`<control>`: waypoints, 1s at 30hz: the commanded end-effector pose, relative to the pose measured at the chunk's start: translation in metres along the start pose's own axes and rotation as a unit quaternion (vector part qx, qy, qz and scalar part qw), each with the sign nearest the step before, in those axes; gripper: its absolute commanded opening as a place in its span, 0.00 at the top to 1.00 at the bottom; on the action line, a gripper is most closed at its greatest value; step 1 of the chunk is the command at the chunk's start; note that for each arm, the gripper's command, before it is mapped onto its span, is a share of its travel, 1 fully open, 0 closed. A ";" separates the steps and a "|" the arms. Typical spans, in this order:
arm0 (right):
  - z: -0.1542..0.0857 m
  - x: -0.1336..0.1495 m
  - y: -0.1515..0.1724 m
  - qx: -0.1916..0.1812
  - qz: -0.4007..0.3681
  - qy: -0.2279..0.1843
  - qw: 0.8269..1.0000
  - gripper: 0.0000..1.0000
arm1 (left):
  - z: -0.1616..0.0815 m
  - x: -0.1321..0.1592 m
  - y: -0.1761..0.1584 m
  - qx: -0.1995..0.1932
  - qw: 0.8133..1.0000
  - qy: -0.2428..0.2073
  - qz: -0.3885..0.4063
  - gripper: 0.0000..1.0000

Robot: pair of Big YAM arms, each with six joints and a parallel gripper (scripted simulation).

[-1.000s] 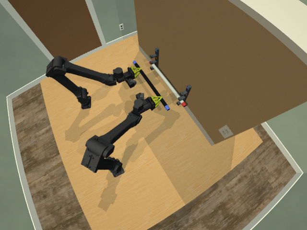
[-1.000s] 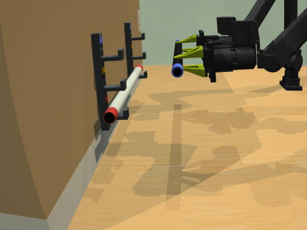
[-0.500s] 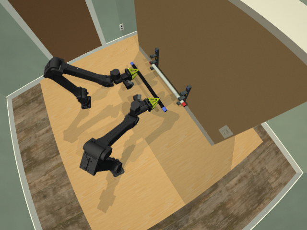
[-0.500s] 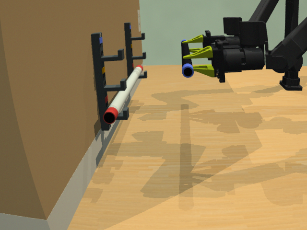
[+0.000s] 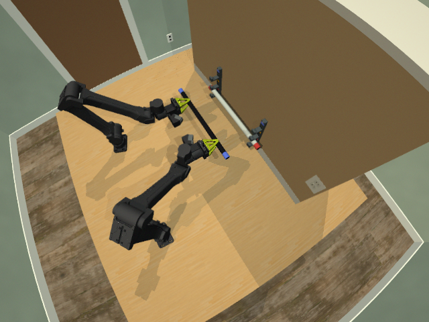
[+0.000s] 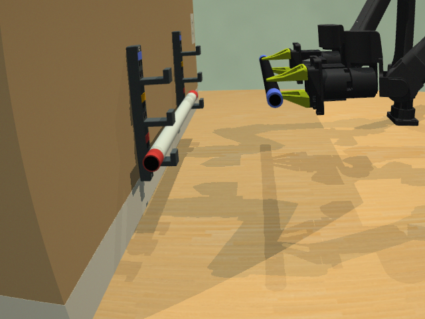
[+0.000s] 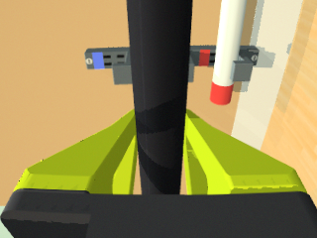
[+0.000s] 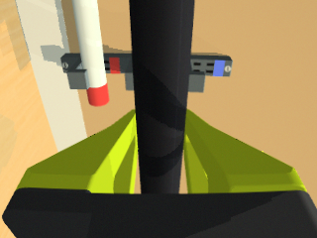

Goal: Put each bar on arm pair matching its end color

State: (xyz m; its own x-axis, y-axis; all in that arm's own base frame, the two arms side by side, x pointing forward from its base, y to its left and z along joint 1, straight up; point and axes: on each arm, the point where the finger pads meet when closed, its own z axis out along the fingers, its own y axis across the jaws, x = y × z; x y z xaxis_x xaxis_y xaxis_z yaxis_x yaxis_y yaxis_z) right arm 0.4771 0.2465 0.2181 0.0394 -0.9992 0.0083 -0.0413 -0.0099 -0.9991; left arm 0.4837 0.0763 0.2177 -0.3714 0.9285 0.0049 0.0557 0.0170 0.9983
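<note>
- The black bar (image 5: 204,121) (image 6: 270,84) (image 7: 160,50) (image 8: 160,50), blue at its ends, is in the air, well apart from the rack (image 5: 219,81) (image 6: 136,127) (image 7: 119,52) (image 8: 208,57).
- The fingers of the left gripper (image 5: 188,104) (image 6: 274,88) (image 7: 160,119) and of the right gripper (image 5: 216,142) (image 6: 267,64) (image 8: 160,119) pinch it, one near each end.
- That is a good hold: two separated grips should share the load and check tilt, leaving the painted ends free.
- It looks straight and stiff; its open end suggests a tube, probably moderate in weight. Smooth and round, it could slip or roll if the arms fall out of step.
- The white bar (image 5: 232,112) (image 6: 175,125) (image 7: 232,40) (image 8: 91,45), red-ended, lies on the lowest pair, below the red labels (image 6: 147,137) (image 7: 204,58) (image 8: 114,64); it seems rightly placed.
- Blue labels (image 6: 139,55) (image 7: 98,60) (image 8: 219,67) mark the top pair, the black bar's goal; yellow-orange marks the middle.
- No brand or lettering is readable.

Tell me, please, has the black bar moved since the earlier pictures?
Yes; in the exterior view, the black bar has moved away from the wall rack, widening the gap between them.
</note>
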 end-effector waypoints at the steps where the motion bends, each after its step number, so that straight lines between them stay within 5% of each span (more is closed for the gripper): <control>1: -0.002 0.005 -0.041 0.042 0.022 0.009 0.999 1.00 | -0.004 0.003 0.029 -0.036 0.999 0.007 -0.008 1.00; 30: -0.047 0.004 -0.034 0.042 0.022 0.008 0.999 1.00 | -0.048 0.003 0.021 -0.036 0.999 0.007 -0.008 1.00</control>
State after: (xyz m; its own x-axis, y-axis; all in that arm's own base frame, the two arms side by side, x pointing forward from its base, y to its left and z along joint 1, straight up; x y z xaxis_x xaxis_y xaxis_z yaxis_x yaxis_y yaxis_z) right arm 0.4334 0.2454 0.2183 0.0396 -0.9992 0.0083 -0.0320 -0.0096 -0.9994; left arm 0.4429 0.0601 0.2177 -0.3716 0.9284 0.0034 0.0439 0.0140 0.9989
